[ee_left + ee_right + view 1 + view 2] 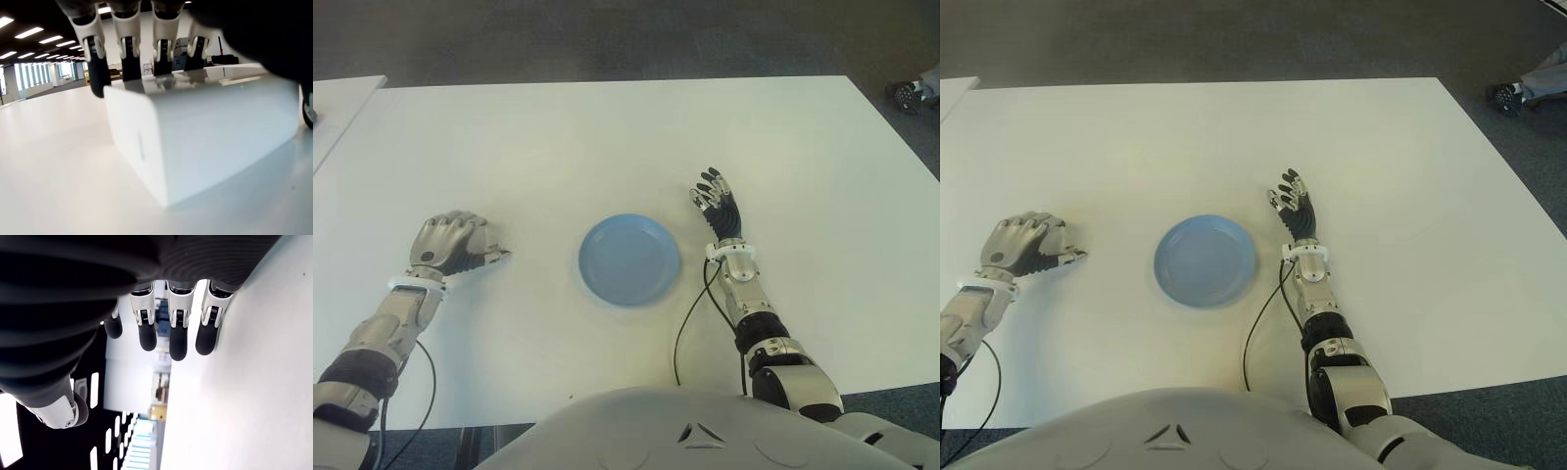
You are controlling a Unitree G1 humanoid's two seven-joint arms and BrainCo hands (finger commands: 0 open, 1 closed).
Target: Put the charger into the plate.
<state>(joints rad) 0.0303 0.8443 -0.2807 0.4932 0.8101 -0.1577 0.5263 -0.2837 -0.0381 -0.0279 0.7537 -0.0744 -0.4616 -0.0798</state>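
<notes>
Left hand (pixel 453 245) curled over white charger (pixel 205 132) – fingers (pixel 128 51) draped on its top, block sitting on table (pixel 607 137), left of blue plate (pixel 629 258) and apart from it. Right hand (pixel 718 204) just right of plate – fingers relaxed, holding nothing.
</notes>
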